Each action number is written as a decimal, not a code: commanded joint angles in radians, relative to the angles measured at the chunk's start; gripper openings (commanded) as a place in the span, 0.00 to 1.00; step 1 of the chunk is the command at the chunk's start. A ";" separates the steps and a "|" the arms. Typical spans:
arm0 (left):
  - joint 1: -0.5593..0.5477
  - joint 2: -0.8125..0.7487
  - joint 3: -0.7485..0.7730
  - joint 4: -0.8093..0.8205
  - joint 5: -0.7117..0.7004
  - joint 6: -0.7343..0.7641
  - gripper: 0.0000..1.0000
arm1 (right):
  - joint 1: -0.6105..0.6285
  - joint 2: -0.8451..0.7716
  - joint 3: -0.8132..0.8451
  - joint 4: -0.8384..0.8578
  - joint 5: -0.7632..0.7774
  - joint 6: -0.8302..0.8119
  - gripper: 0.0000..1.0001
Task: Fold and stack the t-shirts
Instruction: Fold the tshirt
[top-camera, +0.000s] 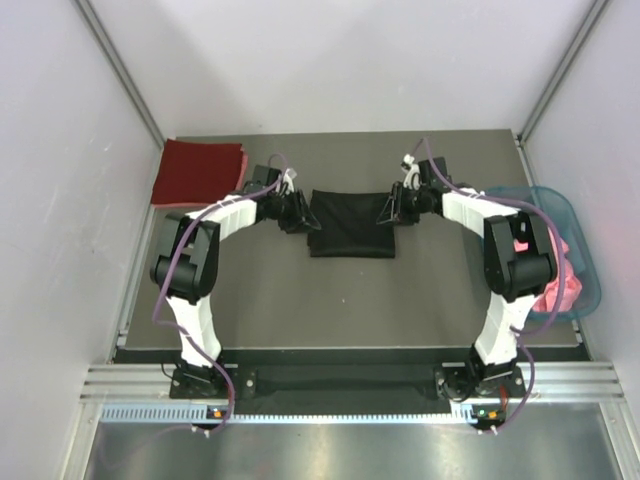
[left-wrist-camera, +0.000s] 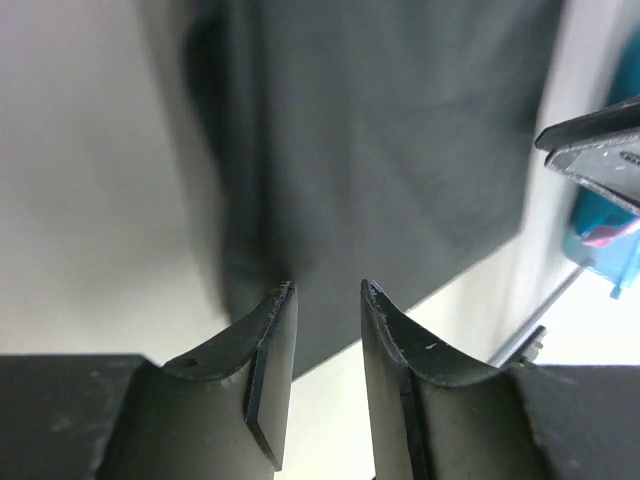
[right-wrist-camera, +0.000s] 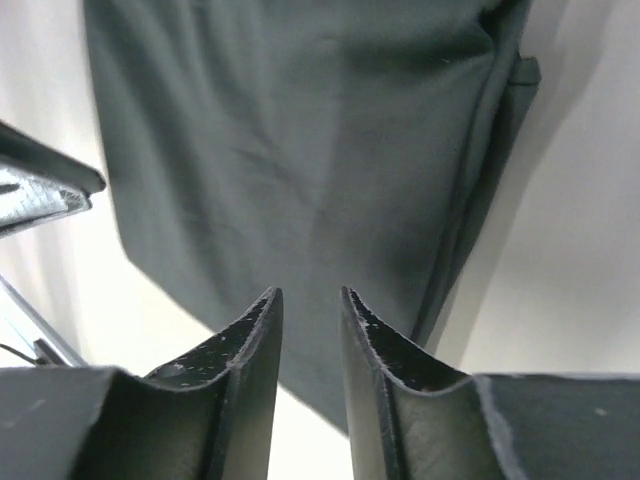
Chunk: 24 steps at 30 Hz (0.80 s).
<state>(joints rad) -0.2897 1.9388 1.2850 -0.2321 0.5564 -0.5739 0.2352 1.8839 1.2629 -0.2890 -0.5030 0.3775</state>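
**A:** What's in the teal basket (top-camera: 592, 268)?

**B:** Pink cloth (top-camera: 560, 292), heaped up. The basket stands well to the right of the black t-shirt (top-camera: 350, 226). The right arm (top-camera: 515, 255) crosses in front of its near-left side, so I can't tell whether anything else lies in there.

**A:** And the black t-shirt itself?

**B:** It lies folded into a flat rectangle in the middle of the table (top-camera: 300, 300). A dark red t-shirt (top-camera: 200, 172) lies folded up and to the left of it, well apart, at the table's far left corner.

**A:** The claws?

**B:** The left gripper (top-camera: 297, 212) is at the black t-shirt's left edge and the right gripper (top-camera: 392, 210) at its right edge, facing each other across it. In each wrist view the two fingers stand a narrow way apart with no cloth between them.

**A:** Are they touching the cloth?

**B:** Hard to say. From above, the fingertips overlap the edges of the black t-shirt, and I can't tell contact from hovering.

**A:** Anything else unclear?

**B:** The left wrist view is blurred along the black t-shirt's left fold. It shows only a sliver of teal and pink at its right edge. In both wrist views the top of the frame cuts off the black t-shirt.
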 joint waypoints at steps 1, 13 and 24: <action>0.014 -0.017 -0.041 0.048 -0.033 0.022 0.37 | -0.019 0.050 -0.030 0.086 -0.022 0.001 0.29; 0.017 -0.055 0.102 -0.251 -0.248 0.040 0.36 | -0.034 -0.065 -0.024 0.094 0.011 0.031 0.31; -0.016 -0.133 0.021 -0.069 0.042 -0.029 0.37 | -0.056 0.121 0.246 0.056 -0.058 0.009 0.32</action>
<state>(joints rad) -0.2878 1.8343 1.3472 -0.3935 0.4942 -0.5728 0.2043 1.9450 1.4353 -0.2531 -0.5289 0.4023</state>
